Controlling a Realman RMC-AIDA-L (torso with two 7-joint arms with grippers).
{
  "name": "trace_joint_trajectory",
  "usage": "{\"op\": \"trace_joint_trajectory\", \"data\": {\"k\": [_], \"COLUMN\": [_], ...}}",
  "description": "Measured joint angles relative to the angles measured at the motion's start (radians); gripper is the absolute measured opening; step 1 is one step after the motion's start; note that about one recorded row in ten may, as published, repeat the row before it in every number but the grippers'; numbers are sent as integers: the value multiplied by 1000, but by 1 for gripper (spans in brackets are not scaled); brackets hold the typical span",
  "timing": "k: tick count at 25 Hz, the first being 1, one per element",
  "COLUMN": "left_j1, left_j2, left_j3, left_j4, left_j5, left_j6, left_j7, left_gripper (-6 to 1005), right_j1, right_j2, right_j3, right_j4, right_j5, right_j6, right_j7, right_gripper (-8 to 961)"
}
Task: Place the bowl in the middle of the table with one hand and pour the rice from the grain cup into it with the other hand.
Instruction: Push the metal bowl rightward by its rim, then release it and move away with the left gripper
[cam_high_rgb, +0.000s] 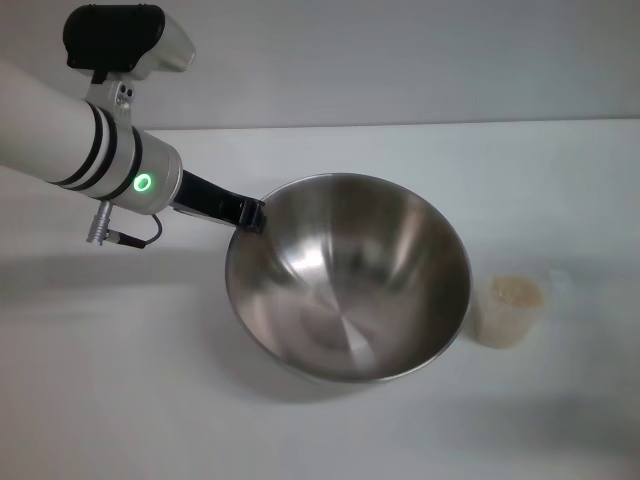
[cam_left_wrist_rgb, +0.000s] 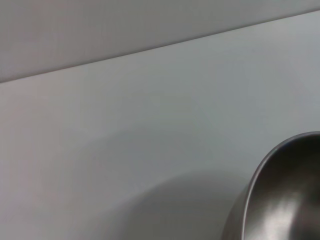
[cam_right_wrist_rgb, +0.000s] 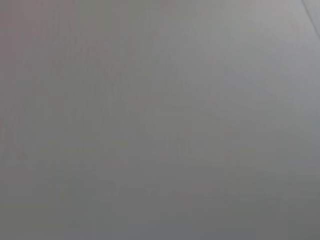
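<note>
**One bowl, one cup, one arm at work**

There is one bowl (cam_high_rgb: 350, 280) on the white bench (cam_high_rgb: 100, 400). It is big, shiny and made of steel. It sits near the middle of the bench and leans a little, with its open side turned up and toward the camera. Nothing is inside it.

There is one grain cup (cam_high_rgb: 512, 309). It stands upright just beside the bowl, on the robot's right. The rice (cam_high_rgb: 515, 291) fills it close to the top.

One arm shows. The left arm reaches in from the far left, slanting down to the bowl. The left hand (cam_high_rgb: 248, 213) pinches the bowl's rim on its far left side with dark fingers.

The right hand does not show. Its wrist view gives only plain grey.
</note>
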Motion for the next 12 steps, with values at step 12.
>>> {"op": "trace_joint_trajectory", "data": {"k": [12], "left_j1": [-1], "left_j2": [3], "left_j3": [-3], "left_j4": [3], "left_j5": [9], "left_j6": [20], "left_j7": [2], "left_gripper": [111], "right_j1": [0], "right_j2": [1], "right_j3": [0], "right_j4": [0], "right_j5": [0], "right_j6": [-11], "right_j7": [0], "right_gripper": [529]}}
